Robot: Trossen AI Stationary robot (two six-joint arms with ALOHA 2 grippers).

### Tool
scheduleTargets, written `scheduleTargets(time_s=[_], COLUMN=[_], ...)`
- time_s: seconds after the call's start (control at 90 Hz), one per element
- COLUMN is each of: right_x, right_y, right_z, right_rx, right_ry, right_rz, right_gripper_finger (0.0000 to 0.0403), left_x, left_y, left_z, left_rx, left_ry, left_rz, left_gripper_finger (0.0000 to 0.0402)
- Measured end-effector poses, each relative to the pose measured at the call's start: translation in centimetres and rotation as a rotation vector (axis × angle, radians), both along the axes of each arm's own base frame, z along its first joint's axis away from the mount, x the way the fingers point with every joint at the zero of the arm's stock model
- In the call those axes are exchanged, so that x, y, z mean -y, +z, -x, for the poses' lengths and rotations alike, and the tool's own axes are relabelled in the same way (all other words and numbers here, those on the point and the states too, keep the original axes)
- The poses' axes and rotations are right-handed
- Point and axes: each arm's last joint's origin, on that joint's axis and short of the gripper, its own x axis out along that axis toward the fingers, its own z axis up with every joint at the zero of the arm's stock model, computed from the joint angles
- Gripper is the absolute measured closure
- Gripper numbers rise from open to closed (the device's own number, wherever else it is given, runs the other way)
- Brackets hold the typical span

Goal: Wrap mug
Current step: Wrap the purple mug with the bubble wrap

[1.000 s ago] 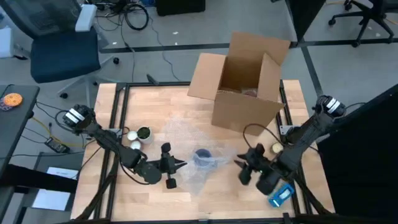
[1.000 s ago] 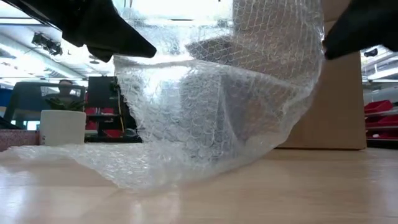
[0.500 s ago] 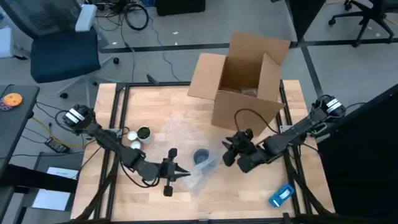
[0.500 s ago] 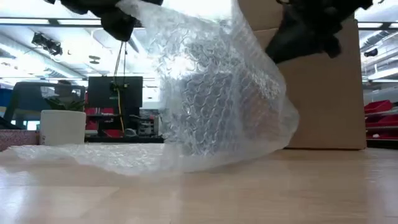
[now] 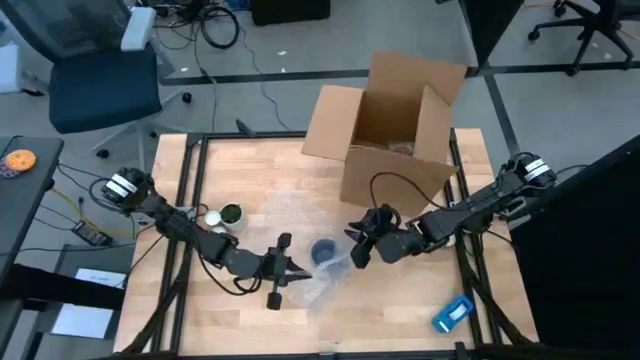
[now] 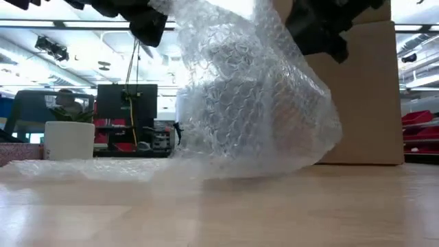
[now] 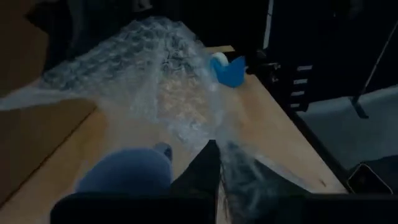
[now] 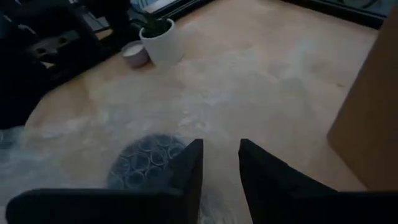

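Plant in a small white pot (image 5: 231, 214) is standing at the left of the wooden table (image 5: 230, 310), with a small round white dish (image 5: 212, 217) touching its left side. Just right of these, the left gripper (image 5: 296, 271) is reaching in low from the left, its two dark fingers closed together and pinching the near-left edge of the clear bubble wrap sheet (image 5: 305, 240); the left wrist view shows the film gathered between the fingertips. At the middle of the table the blue-grey mug (image 5: 325, 252) is sitting upright on that sheet, and in the low view the wrap (image 6: 257, 110) is rising in a tall fold that is draping over the mug, so the mug shows only as a dim shape through the bubbles. Immediately right of the mug, the right gripper (image 5: 357, 249) is hovering over the wrap with its fingers slightly apart, a narrow gap showing between them in the right wrist view, and holding nothing. Farther back, an open brown cardboard box (image 5: 385, 125) is standing at the far edge. At the near right, a blue tape dispenser (image 5: 452, 313) is lying well apart from the mug.
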Motion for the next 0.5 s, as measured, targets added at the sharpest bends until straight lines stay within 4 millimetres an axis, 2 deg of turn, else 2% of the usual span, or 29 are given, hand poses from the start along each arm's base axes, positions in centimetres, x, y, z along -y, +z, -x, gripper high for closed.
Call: scheduleTargets(time_s=[0.178, 0.333, 0.5], right_x=[-0.2, -2.1, -4.3], right_y=[0.5, 3.1, 3.5], right_z=[0.9, 3.0, 5.0], right_rx=[-0.055, -0.023, -0.005], right_ry=[0.037, 0.136, 0.196], right_rz=[0.046, 0.027, -0.072], right_gripper_finger=[0.0328, 0.0328, 0.0328], left_x=[0.2, -0.2, -0.3], left_y=[0.4, 0.7, 0.9], left_z=[0.0, -0.2, -0.3], left_rx=[0.035, 0.052, 0.073], left_ry=[-0.056, 0.04, 0.051], left_rz=[0.034, 0.139, 0.156], left_gripper_finger=[0.0402, 0.0402, 0.0402])
